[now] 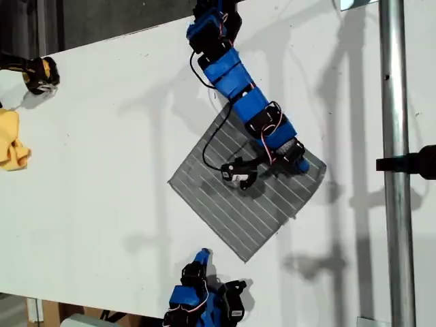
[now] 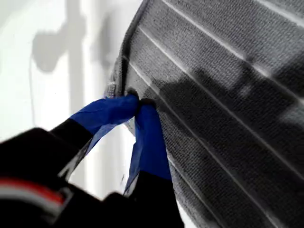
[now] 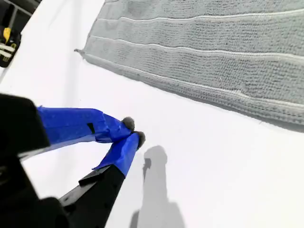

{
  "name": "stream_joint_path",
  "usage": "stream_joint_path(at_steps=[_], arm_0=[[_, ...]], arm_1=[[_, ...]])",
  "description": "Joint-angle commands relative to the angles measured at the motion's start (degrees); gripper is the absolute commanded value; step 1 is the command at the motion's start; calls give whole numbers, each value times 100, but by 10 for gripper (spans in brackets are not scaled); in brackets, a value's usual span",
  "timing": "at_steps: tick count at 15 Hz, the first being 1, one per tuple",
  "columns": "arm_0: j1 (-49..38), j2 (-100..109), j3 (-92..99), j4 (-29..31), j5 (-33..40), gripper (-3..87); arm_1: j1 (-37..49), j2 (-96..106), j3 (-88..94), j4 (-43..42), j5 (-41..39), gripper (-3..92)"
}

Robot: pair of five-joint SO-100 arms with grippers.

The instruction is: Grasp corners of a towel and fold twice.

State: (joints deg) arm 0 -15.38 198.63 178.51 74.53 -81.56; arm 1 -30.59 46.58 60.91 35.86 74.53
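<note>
In the middle of the white table (image 1: 102, 170) lies the towel (image 1: 231, 197), flat and turned like a diamond. No fold is made yet, so both folds are left to do. My first gripper (image 2: 137, 102) pinches the towel's edge near a corner (image 1: 320, 165) at the exterior view's right. My second gripper (image 3: 132, 130) is pressed together on nothing, just beside the towel.
</note>
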Motion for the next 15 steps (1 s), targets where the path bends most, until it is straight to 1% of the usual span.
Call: stream_joint_path(at_steps=[1, 3, 5, 8, 11, 15], arm_0=[[53, 44, 18, -53, 35, -15], [53, 44, 18, -70, 88, -15], [53, 44, 18, -70, 105, -15], [62, 44, 18, -79, 123, -15], [79, 44, 18, -79, 132, -15], [88, 44, 18, -88, 141, -15]], arm_1=[[79, -70, -826, -132, -167, -2], [-18, -272, -861, -352, -158, -2], [-185, -413, -800, -369, -70, -2], [-378, -439, -642, -88, 53, -2], [-492, -404, -202, 202, 369, -2], [-571, 132, 1063, 316, 624, -2]])
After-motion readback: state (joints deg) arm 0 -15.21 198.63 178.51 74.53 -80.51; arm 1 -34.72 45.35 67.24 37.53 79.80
